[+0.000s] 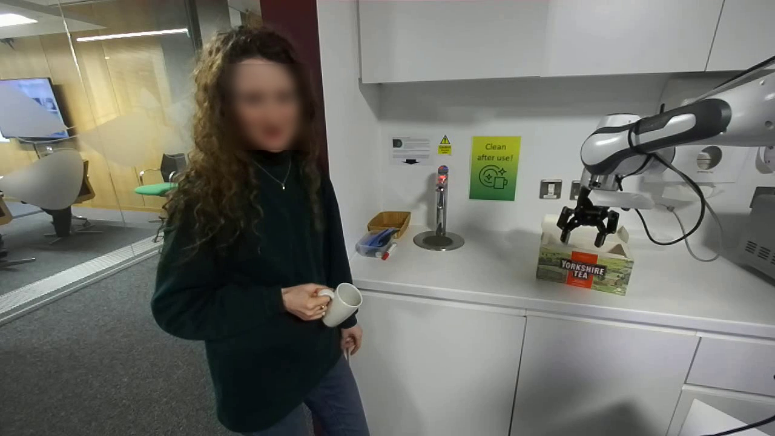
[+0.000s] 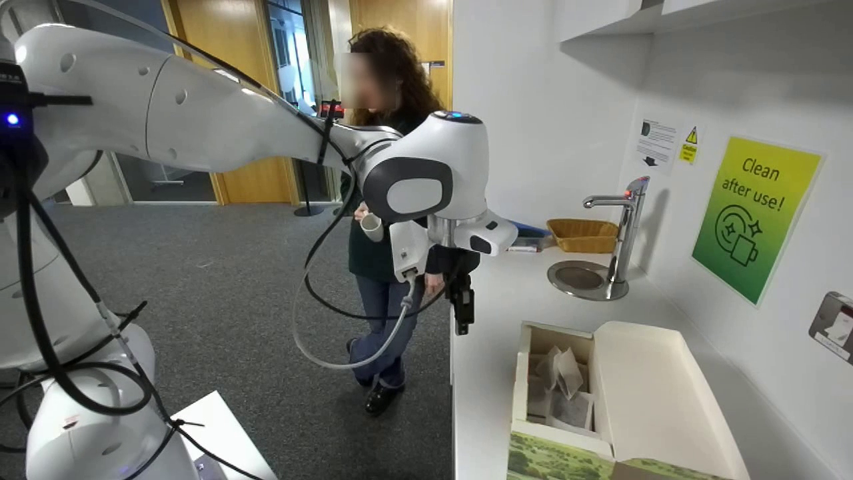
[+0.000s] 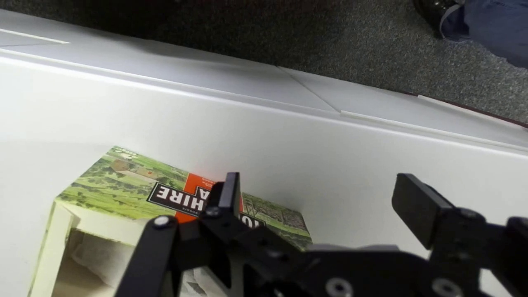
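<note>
Pincer (image 1: 582, 238) wide open, fingers (image 3: 416, 206) spread and pointing down, hanging above the white table (image 1: 490, 260). Closest thing is the tea box (image 1: 551, 269); an exterior view shows the pincer off to its side, apart from it.

Left to right: glass wall (image 1: 109, 139) at the far left, screen (image 1: 33, 103) and green-seated chair (image 1: 155, 189) behind it. Next, woman (image 1: 260, 242) in dark green, standing by the table's left end, holding a white mug (image 1: 344, 304) at a tilt. To her right, on the table: clear tub (image 1: 366, 248) with blue stuff (image 1: 382, 237) in it (can't make out what), wicker basket (image 1: 390, 218) just behind. Then tap (image 1: 441, 200), upright on a round metal plate (image 1: 424, 241). Green-yellow poster (image 1: 494, 181) on the wall (image 1: 412, 194) past it, reads "Clean after use!". Switch plate (image 1: 550, 189) after that.

Tea box sits upright on the table next, "Yorkshire Tea" printed on its front. Lid (image 2: 666, 393) is up and folded back toward the wall, tea bags (image 2: 566, 377) visible inside. Wrist view: one finger crosses the box's printed front, the other is over the table top. White-and-black arm (image 1: 672, 130) reaches in from the right edge. Last on the right: grey slotted appliance (image 1: 757, 236), partly cut off.
</note>
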`<move>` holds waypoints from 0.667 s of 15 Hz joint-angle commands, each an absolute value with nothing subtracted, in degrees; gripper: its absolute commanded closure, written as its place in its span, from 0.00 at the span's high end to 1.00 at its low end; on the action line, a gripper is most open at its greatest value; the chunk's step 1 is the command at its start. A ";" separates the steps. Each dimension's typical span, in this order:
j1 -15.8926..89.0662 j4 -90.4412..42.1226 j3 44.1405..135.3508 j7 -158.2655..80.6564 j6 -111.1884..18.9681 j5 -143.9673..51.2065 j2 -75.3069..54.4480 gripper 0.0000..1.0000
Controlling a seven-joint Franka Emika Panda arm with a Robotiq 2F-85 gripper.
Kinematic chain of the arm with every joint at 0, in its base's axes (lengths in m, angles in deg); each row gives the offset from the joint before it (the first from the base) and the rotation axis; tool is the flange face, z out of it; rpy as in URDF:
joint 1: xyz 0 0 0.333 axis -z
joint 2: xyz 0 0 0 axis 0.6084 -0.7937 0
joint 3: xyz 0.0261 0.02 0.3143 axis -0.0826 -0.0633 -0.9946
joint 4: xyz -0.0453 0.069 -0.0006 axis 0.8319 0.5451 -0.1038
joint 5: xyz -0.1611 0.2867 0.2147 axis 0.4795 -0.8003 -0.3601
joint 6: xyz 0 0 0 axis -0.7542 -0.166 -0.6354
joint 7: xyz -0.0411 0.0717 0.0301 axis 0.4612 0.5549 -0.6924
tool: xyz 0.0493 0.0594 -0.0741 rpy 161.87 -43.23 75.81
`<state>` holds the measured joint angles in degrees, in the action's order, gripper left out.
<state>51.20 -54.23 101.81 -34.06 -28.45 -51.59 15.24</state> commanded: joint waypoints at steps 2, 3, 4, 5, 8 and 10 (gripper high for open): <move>52.56 -49.42 103.41 -36.63 -24.39 -55.11 11.18 1.00; 52.69 -48.39 103.84 -38.67 -23.02 -55.60 10.17 1.00; 52.92 -47.54 104.07 -39.93 -22.02 -55.36 9.42 1.00; 53.08 -46.61 104.32 -41.70 -20.85 -54.97 8.74 1.00; 53.72 -43.92 104.52 -45.51 -18.80 -53.19 7.10 1.00; 54.01 -42.21 104.60 -48.19 -17.65 -52.08 6.25 1.00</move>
